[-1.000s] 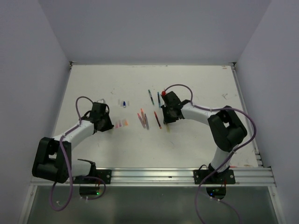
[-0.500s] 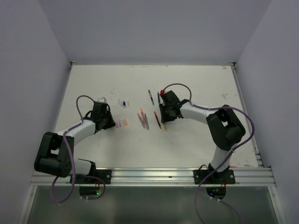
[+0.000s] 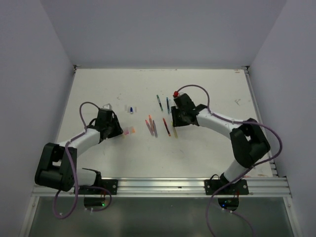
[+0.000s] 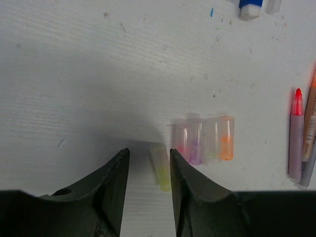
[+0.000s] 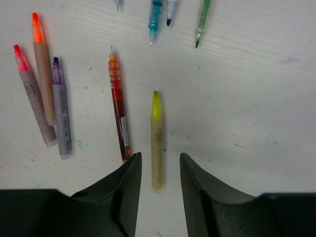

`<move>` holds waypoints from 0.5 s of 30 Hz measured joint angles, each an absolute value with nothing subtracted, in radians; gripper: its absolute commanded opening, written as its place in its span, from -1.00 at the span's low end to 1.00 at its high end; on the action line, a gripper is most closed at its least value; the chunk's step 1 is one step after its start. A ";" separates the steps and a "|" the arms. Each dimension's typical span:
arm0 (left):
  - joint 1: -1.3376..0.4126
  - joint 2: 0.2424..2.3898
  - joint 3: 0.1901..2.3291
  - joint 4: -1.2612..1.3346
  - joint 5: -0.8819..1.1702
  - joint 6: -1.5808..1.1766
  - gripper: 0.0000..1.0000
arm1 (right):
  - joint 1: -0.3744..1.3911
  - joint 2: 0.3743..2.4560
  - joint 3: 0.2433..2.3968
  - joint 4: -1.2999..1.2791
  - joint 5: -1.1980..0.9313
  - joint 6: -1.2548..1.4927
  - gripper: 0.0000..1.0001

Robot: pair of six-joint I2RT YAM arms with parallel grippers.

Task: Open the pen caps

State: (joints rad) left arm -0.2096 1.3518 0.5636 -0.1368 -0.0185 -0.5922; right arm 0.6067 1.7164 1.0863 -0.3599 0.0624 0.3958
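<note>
My left gripper (image 4: 149, 153) is open and low over the table, with a yellow pen cap (image 4: 161, 165) lying loose between its fingertips. Just beyond it is a row of caps: pink (image 4: 181, 143), purple (image 4: 196, 144), clear (image 4: 211, 143) and orange (image 4: 226, 143). In the top view this gripper (image 3: 116, 129) sits beside the cap row (image 3: 130, 131). My right gripper (image 5: 160, 157) is open over an uncapped yellow pen (image 5: 157, 143) that lies on the table between its fingertips. A red pen (image 5: 118, 106) lies just left of it. In the top view the right gripper (image 3: 175, 121) is above both.
Three uncapped pens, red-tipped (image 5: 33, 96), orange-tipped (image 5: 43, 74) and purple (image 5: 60, 108), lie side by side left of the red pen. Teal (image 5: 155, 17) and green (image 5: 202, 22) pens lie farther off. A blue cap (image 4: 250, 7) lies beyond the cap row. The white table (image 3: 207, 94) has walls around it.
My right gripper has drawn back a little from the pens, and the yellow pen lies on the table. My left gripper has shifted slightly right toward the cap row.
</note>
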 measured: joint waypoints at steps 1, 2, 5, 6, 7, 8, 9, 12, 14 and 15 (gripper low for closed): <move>-0.210 1.335 0.554 -0.146 -0.020 -0.592 -0.13 | 0.606 1.673 1.079 -0.377 0.078 0.404 -0.04; -0.210 1.316 0.543 -0.156 -0.020 -0.593 -0.12 | 0.603 1.624 1.074 -0.398 0.101 0.414 0.06; -0.210 1.257 0.525 -0.194 -0.021 -0.601 -0.09 | 0.584 1.462 1.073 -0.479 0.195 0.458 0.30; -0.210 1.238 0.525 -0.204 -0.019 -0.604 -0.07 | 0.570 1.410 1.073 -0.506 0.222 0.474 0.42; -0.210 1.223 0.525 -0.208 -0.018 -0.606 -0.07 | 0.553 1.373 1.072 -0.531 0.241 0.490 0.43; -0.210 1.204 0.525 -0.212 -0.017 -0.608 -0.07 | 0.526 1.330 1.071 -0.564 0.256 0.509 0.43; -0.210 1.185 0.525 -0.215 -0.015 -0.609 -0.04 | 0.495 1.295 1.069 -0.599 0.267 0.527 0.43; -0.221 1.140 0.527 -0.224 -0.015 -0.609 0.03 | 0.373 1.216 1.031 -0.684 0.261 0.588 0.42; -0.250 1.119 0.528 -0.230 -0.025 -0.614 0.06 | 0.315 1.186 0.997 -0.767 0.279 0.647 0.42; -0.268 1.108 0.528 -0.234 -0.026 -0.617 0.08 | 0.302 1.177 0.985 -0.820 0.289 0.684 0.40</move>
